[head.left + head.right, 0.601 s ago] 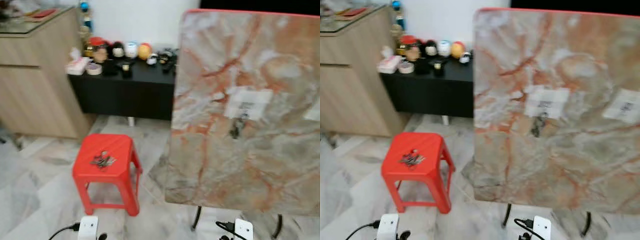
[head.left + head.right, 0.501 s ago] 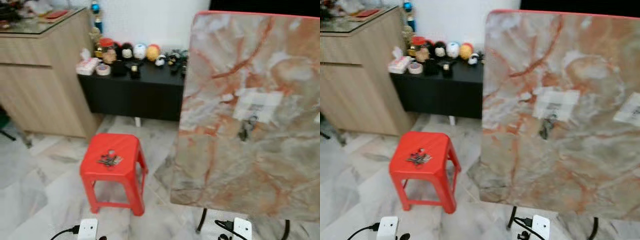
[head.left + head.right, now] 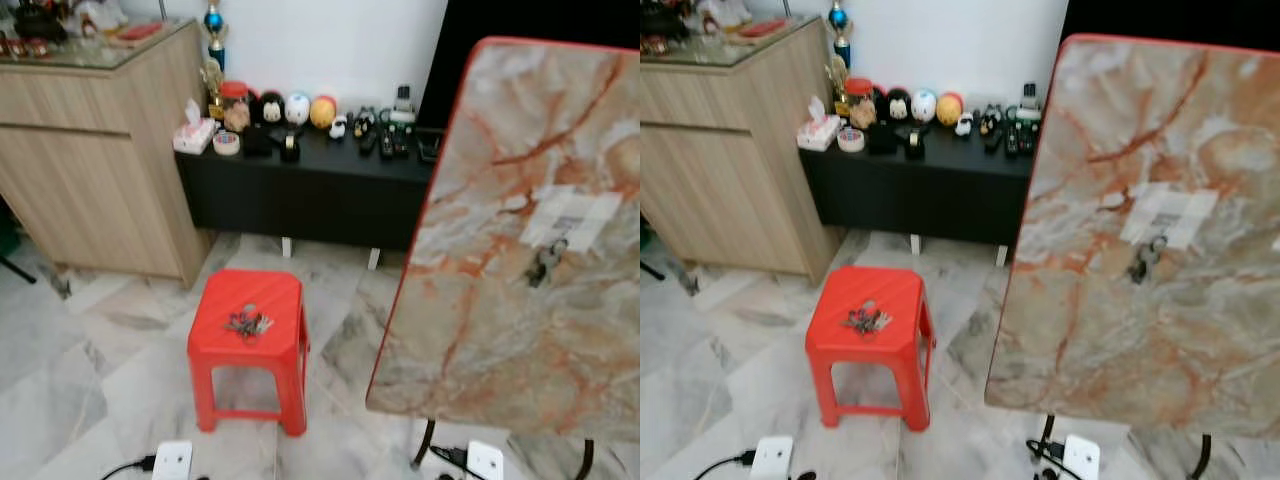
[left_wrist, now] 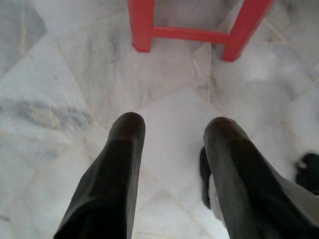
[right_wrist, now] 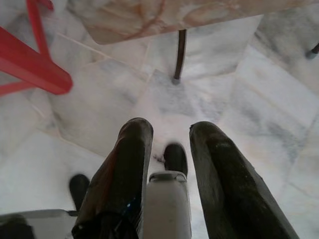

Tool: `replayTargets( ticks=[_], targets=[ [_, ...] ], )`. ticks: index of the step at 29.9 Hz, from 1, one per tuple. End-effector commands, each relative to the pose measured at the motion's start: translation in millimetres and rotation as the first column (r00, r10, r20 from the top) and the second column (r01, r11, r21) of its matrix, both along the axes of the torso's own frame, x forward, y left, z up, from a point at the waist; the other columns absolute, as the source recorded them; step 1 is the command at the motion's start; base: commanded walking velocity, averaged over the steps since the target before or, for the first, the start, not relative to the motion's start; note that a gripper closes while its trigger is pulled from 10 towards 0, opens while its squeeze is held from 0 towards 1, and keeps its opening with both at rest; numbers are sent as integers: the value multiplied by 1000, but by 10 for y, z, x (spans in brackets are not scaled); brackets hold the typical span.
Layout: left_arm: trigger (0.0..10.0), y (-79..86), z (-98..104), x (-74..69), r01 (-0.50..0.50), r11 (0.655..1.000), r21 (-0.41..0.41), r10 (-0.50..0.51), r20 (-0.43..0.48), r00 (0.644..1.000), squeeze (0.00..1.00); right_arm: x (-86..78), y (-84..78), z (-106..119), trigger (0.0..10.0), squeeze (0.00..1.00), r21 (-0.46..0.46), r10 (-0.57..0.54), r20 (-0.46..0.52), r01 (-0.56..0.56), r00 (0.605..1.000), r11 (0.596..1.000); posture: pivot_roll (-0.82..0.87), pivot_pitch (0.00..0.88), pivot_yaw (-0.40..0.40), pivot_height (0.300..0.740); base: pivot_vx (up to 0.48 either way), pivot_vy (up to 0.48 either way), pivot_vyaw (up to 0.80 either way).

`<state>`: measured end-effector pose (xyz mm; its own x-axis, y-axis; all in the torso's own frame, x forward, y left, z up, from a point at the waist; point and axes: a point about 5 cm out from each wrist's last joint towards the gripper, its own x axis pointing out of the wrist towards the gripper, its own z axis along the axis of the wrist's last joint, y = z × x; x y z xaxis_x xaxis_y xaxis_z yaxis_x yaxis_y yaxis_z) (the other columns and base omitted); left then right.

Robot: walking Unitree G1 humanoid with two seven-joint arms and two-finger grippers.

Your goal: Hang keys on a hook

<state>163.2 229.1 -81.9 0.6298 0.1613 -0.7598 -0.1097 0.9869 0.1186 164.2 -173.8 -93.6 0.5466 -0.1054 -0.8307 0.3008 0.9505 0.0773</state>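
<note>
A tiled room with a white wall (image 3: 330,40) standing at the far side.

Pale marble floor tiles (image 3: 90,370) are spreading across the near ground. A light wooden cabinet (image 3: 90,150) is standing at the far left, beside a low black sideboard (image 3: 300,190) that is carrying small figurines and remotes along the wall. A dark screen (image 3: 540,20) is showing at the far right, and a marbled orange-veined board (image 3: 1140,260) on thin black legs is rising at the near right.

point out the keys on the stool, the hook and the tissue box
keys (image 3: 246,323), left eye view, middle of the bunch on the red stool's seat
hook (image 3: 1141,262), right eye view, dark hook on the marble panel
tissue box (image 3: 816,132), right eye view, its side
</note>
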Motion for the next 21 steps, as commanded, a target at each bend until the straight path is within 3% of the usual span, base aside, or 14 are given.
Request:
replayTargets(
  ticks=[1, 21],
  targets=[
    [10000, -52, -17, -4, 10, 1000, -10, -10, -12, 1000, 0, -34, -45, -11, 10000, 0, -12, 6, -12, -6, 1000, 1000, 45, 0, -39, 740, 0, 368, 0],
    [10000, -44, -30, -31, -2, 1000, -19, 2, -24, 1000, 0, -53, -17, -23, 10000, 0, -6, 24, -26, -24, 999, 1000, 49, 0, -46, 740, 0, 372, 0]
  ],
)
